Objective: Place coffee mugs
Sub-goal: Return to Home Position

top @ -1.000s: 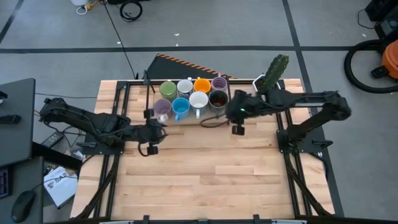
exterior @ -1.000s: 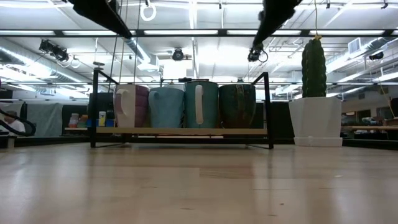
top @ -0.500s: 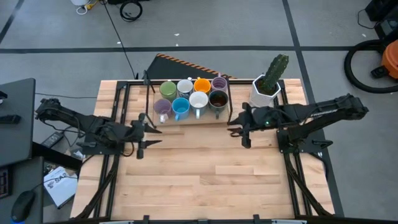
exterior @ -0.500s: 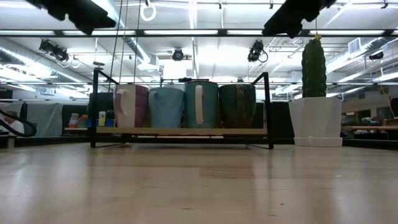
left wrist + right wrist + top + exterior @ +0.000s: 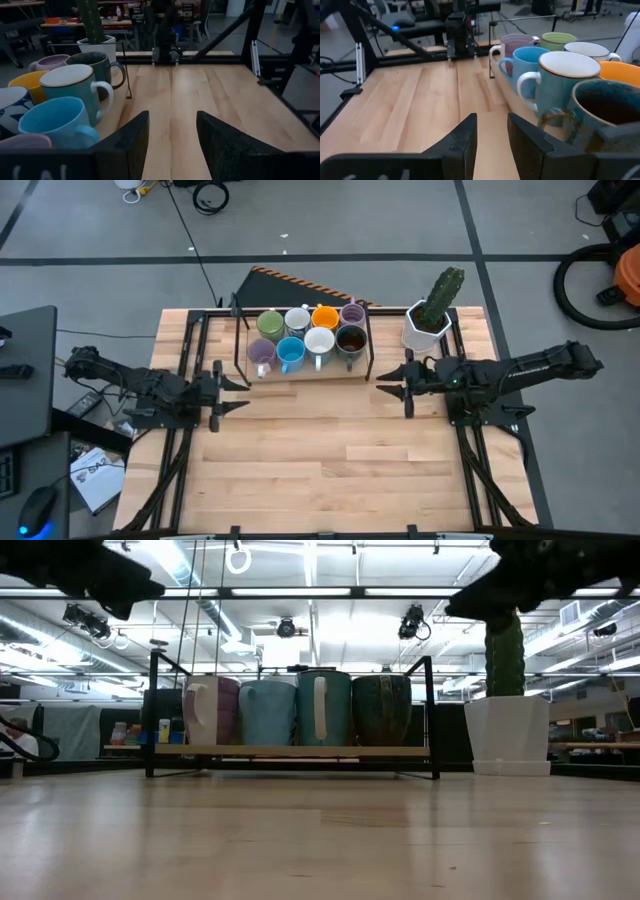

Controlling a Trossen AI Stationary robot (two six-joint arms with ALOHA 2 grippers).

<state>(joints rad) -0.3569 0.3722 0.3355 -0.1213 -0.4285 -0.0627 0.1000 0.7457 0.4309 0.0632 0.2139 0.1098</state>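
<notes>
Left end effector [image 5: 240, 393] and right end effector [image 5: 386, 383] have retreated from mugs [image 5: 320, 340].

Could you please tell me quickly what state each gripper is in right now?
Left gripper: open, empty.
Right gripper: open, empty.

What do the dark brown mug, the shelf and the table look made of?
Dark brown mug: likely glazed ceramic, glossy with a speckled rim and thick wall. Shelf: pale wood board in a thin black frame, probably painted metal. Table: light wood planks with visible seams and a soft sheen.
</notes>
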